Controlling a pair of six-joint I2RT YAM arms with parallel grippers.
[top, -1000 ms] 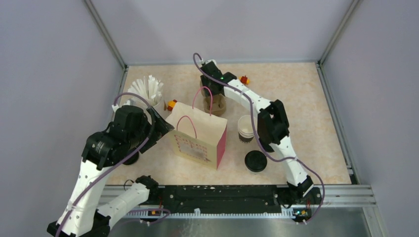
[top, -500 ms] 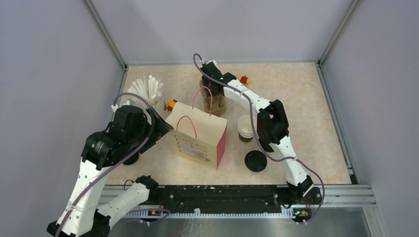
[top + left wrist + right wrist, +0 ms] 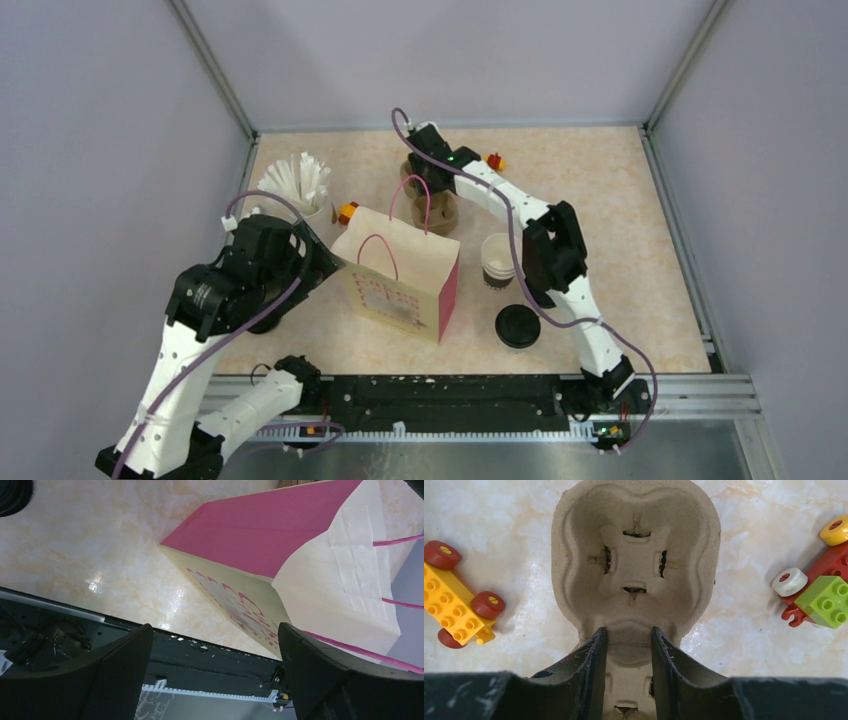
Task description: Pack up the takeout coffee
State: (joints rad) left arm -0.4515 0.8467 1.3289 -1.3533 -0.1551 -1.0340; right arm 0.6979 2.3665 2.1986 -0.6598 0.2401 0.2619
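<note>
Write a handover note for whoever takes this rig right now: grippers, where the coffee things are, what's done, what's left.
Left gripper: open, empty, at the paper bag's left rim.
Right gripper: shut on the middle ridge of the pulp tray, behind the bag; the visible well is empty.
Paper cup: unlidded, on the table right of the bag; its black lid lies beside it, toward the near edge.
Done: nothing lidded or packed.
To do: lid the cup, seat it in the tray, bag it.

The paper bag (image 3: 400,285) stands between the left fingers (image 3: 115,680) and the open cup (image 3: 497,258).
</note>
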